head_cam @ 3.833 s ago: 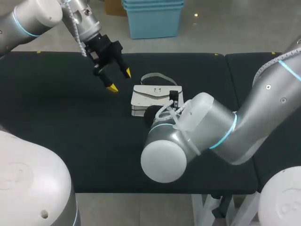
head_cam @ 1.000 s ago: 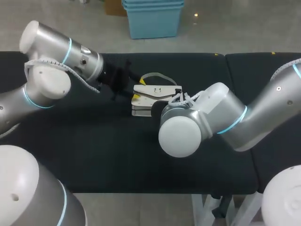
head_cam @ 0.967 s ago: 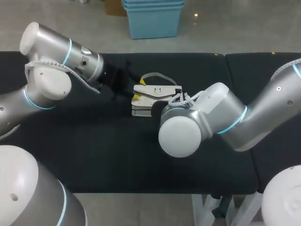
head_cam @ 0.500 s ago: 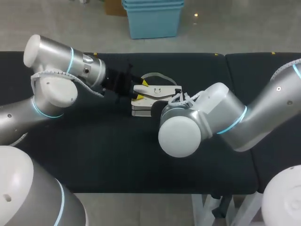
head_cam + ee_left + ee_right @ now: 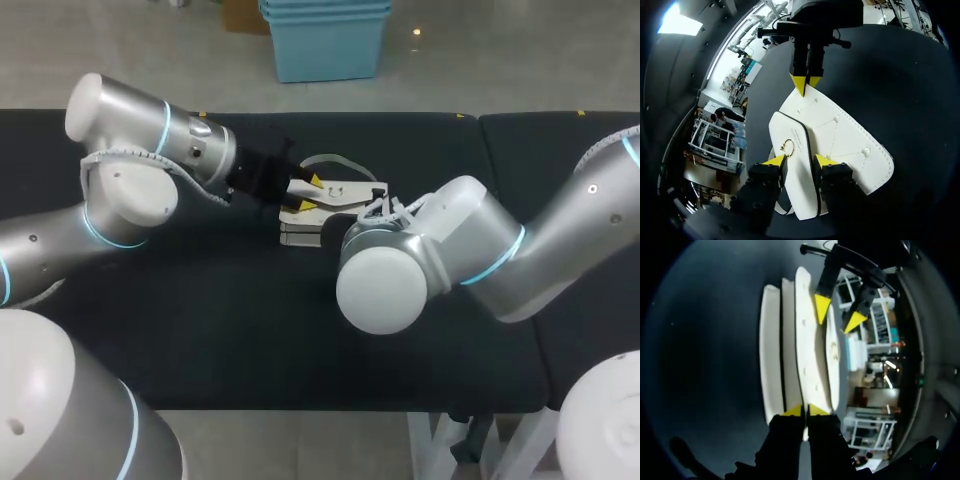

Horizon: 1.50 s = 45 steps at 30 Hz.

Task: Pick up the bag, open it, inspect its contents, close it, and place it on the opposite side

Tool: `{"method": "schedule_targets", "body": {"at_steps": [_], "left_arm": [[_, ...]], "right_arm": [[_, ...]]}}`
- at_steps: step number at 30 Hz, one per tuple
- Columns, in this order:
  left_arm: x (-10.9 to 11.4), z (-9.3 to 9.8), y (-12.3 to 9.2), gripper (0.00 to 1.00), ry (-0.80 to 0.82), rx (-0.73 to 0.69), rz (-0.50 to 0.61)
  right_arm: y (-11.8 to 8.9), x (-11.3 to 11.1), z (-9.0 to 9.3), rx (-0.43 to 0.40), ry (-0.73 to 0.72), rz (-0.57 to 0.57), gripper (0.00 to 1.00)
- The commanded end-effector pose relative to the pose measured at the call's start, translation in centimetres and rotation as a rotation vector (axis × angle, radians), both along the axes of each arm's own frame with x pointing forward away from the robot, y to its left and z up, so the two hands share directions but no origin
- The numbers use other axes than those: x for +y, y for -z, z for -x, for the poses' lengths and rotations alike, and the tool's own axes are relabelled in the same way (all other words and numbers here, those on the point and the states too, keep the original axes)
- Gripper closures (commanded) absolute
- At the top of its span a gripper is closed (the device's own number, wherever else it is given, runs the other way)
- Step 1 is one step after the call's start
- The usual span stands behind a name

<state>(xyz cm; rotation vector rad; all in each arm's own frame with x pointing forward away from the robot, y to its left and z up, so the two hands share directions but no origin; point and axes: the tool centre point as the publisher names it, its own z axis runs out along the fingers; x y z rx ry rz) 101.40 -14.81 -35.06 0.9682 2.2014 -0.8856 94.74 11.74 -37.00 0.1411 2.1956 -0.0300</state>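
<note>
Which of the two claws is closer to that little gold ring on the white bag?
Left. The left gripper straddles the flap right beside the ring; the right gripper pinches the far edge of the bag.

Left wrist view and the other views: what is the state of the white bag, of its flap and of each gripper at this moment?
White stitched bag: lying flat on the dark table.
Front flap with gold ring: raised slightly off the bag's body, not fully open.
Left gripper: open, one finger on each side of the flap.
Right gripper: shut on the bag's opposite edge.
</note>
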Motion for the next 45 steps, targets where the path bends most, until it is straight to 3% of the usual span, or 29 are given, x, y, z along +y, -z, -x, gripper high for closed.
{"method": "schedule_targets", "body": {"at_steps": [1, 4, 13, 24, 30, 35, 36, 38, 41, 42, 45], "left_arm": [[-1.2, -1.1, 0.8, 0.71, -0.015, -0.002, -0.007], [-1.6, -1.8, 0.8, 1.0, -0.039, -0.005, -0.01], [-1.0, -3.1, -1.0, 1.0, -0.08, 0.149, 0.014], [-0.6, -5.4, -4.3, 1.0, -0.182, 0.531, -0.007], [-0.8, -5.4, -3.8, 1.0, -0.216, 0.566, -0.048], [-0.7, -4.4, -3.3, 1.0, -0.209, 0.511, -0.035], [-0.6, -4.2, -3.3, 0.78, -0.207, 0.507, -0.023], [-0.6, -3.9, -3.1, 0.59, -0.224, 0.481, -0.016], [-0.3, -3.2, -3.0, 0.49, -0.233, 0.444, 0.024], [-0.1, -2.8, -3.0, 0.38, -0.227, 0.438, 0.039], [0.0, -2.1, -3.1, 0.41, -0.241, 0.383, 0.039]], "right_arm": [[0.2, -0.1, 0.1, -0.006, -0.002, 0.0, 1.0], [0.2, -0.1, 0.1, -0.006, -0.002, 0.0, 1.0], [0.2, -0.1, 0.1, -0.006, -0.002, 0.0, 1.0], [0.2, -0.1, 0.1, -0.006, -0.002, 0.0, 1.0], [0.2, -0.1, 0.1, -0.006, -0.002, 0.0, 1.0], [0.2, -0.1, 0.1, -0.006, -0.002, 0.0, 1.0], [0.2, -0.1, 0.1, -0.006, -0.002, 0.0, 1.0], [0.2, -0.1, 0.1, -0.006, -0.002, 0.0, 1.0], [0.2, -0.1, 0.1, -0.006, -0.002, 0.0, 1.0], [0.2, -0.1, 0.1, -0.006, -0.002, 0.0, 1.0], [0.2, -0.1, 0.1, -0.006, -0.002, 0.0, 1.0]]}}
